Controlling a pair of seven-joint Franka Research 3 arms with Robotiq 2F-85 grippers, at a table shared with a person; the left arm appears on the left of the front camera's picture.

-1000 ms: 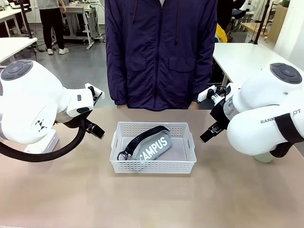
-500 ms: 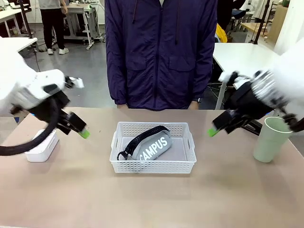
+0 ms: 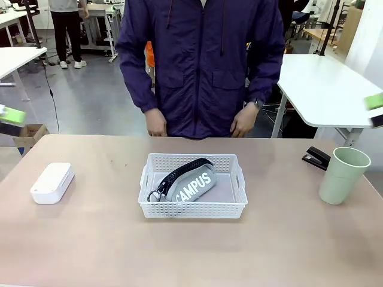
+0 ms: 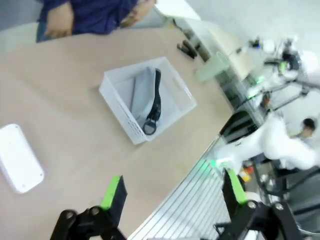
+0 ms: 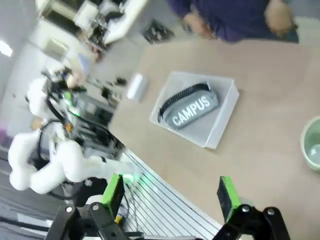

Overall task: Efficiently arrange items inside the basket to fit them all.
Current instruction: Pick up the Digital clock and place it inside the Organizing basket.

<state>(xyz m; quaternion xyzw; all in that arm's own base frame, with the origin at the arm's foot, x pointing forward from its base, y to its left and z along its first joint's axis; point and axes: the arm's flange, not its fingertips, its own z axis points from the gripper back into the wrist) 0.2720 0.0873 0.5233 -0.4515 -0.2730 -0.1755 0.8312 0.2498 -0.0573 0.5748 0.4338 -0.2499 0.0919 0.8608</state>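
The white basket (image 3: 192, 209) stands mid-table with the grey "CAMPUS" pouch (image 3: 194, 183) lying slantwise inside it. Outside it are a small white box (image 3: 52, 182) at the left, a black stapler (image 3: 316, 158) and a pale green cup (image 3: 343, 175) at the right. My left gripper (image 3: 9, 118) is high at the left picture edge and my right gripper (image 3: 375, 109) high at the right edge, both blurred. In the left wrist view, the left gripper (image 4: 173, 190) is open and empty high to the left of the basket (image 4: 117, 107). The right gripper (image 5: 170, 195) is likewise open and empty high to the right of the basket (image 5: 220, 125).
A person in a dark jacket stands at the far side, hands (image 3: 157, 124) hanging just beyond the table edge. White tables stand behind at both sides. From above, the cup (image 4: 212, 67) and stapler (image 4: 189, 49) lie close together on one side of the basket, the box alone on the other.
Both arms have swung up and outward from beside the basket to the picture edges. The person's arms have spread and the hands now show. The items have not moved.
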